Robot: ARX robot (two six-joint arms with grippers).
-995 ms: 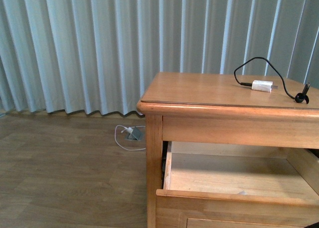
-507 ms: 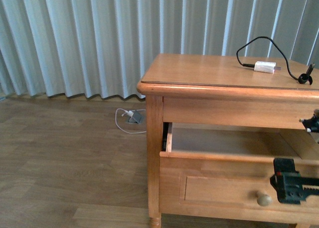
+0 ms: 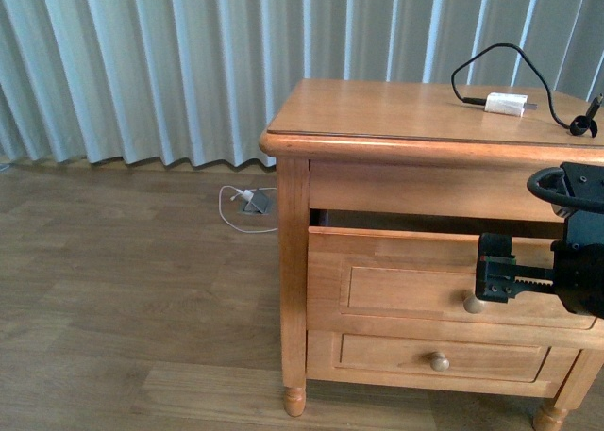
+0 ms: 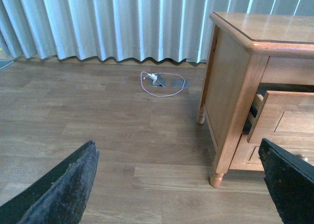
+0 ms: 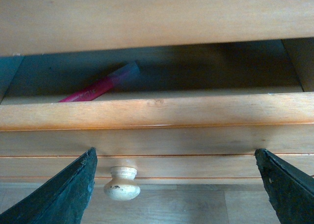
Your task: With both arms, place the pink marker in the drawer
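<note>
The pink marker lies inside the drawer, seen through the narrow gap above the drawer front in the right wrist view. In the front view the upper drawer of the wooden nightstand stands slightly open, and the marker is hidden. My right gripper is open and empty just in front of the drawer front, beside its round knob. That knob sits between the right gripper's spread fingers. My left gripper is open and empty over the floor, left of the nightstand.
A white charger block with a black cable lies on the nightstand top. The lower drawer is shut. A white cable and floor socket lie on the wood floor by the pale curtains.
The drawer has gone from wide open to nearly shut. My right gripper has come into the front view at the drawer front. The nightstand now shows further off, down to its legs.
</note>
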